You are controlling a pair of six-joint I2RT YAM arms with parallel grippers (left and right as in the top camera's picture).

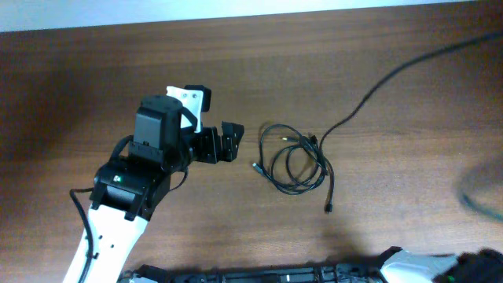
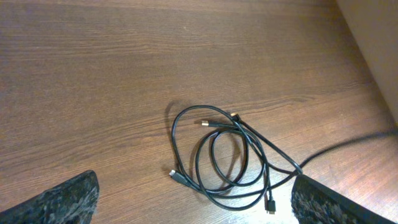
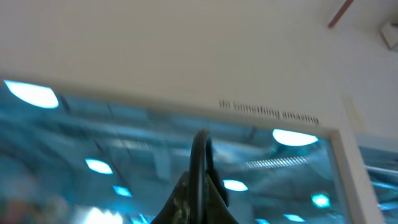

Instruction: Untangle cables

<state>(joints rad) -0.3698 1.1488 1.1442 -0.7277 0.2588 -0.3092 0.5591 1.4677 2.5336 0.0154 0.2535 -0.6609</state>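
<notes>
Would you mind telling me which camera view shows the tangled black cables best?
The left wrist view: the cables lie mid-frame, close up, with loops, crossings and plug ends distinct. The overhead view shows the whole bundle but small, just beyond the open left gripper. The right wrist view shows only a cable held in the gripper.

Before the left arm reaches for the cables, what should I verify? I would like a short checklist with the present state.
1. Left gripper open: ok.
2. Cables lie ahead of it, untouched: not ok, the right gripper holds one.
3. Whole bundle inside the left wrist view: ok.
4. Plug ends visible: ok.
5. Loops separated for a single-strand grasp: not ok, they cross.
6. Right gripper over the table: not ok, shut, its camera faces upward.
</notes>
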